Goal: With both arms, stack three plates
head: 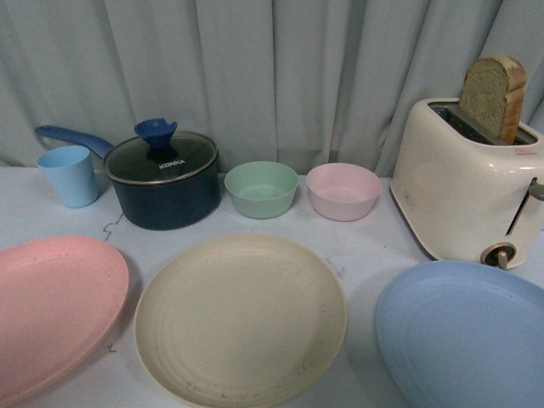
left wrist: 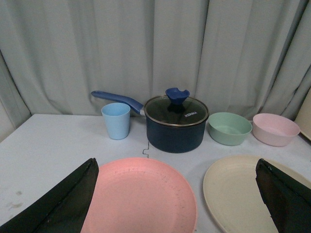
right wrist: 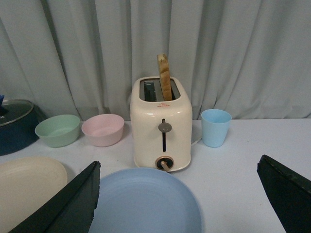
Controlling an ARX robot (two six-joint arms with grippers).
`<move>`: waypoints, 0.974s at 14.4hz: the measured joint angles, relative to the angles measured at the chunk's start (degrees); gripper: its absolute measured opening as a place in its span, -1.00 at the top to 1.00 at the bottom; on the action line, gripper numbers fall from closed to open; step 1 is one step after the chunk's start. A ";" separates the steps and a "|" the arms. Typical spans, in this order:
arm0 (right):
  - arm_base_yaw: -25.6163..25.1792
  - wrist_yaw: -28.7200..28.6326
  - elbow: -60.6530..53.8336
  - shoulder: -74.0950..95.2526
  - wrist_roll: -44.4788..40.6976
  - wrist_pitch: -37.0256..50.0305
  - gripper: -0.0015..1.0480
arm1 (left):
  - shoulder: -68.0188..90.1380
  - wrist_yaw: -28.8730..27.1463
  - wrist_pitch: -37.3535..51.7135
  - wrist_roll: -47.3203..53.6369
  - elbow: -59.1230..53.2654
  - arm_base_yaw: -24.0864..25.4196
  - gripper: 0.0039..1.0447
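Plates: round matte pink plate, cream plate, light blue plate lying flat in a row on the white desk (not stacked)
Left hand: spread wide, empty
Right hand: wide too, empty

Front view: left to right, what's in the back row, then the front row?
Back row: light blue cup → dark blue pot → green bowl → pink bowl → toaster. Front row: pink plate → cream plate → light blue plate.
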 joint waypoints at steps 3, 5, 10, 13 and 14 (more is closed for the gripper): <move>0.00 0.00 0.00 0.00 0.00 0.00 -0.87 | 0.00 0.00 0.02 -0.02 0.00 0.00 -0.88; 0.00 0.00 0.00 0.00 0.00 0.00 -0.87 | 0.00 0.00 0.02 -0.02 0.02 0.00 -0.88; 0.00 0.00 0.00 0.00 0.00 -0.02 -0.87 | 0.00 0.00 0.02 -0.02 0.02 0.00 -0.88; 0.00 0.00 0.00 0.00 0.00 0.00 -0.87 | 0.00 0.00 0.02 -0.02 0.00 0.00 -0.88; 0.00 0.00 0.00 0.00 0.00 0.00 -0.87 | 0.00 0.00 0.02 0.00 0.00 0.00 -0.88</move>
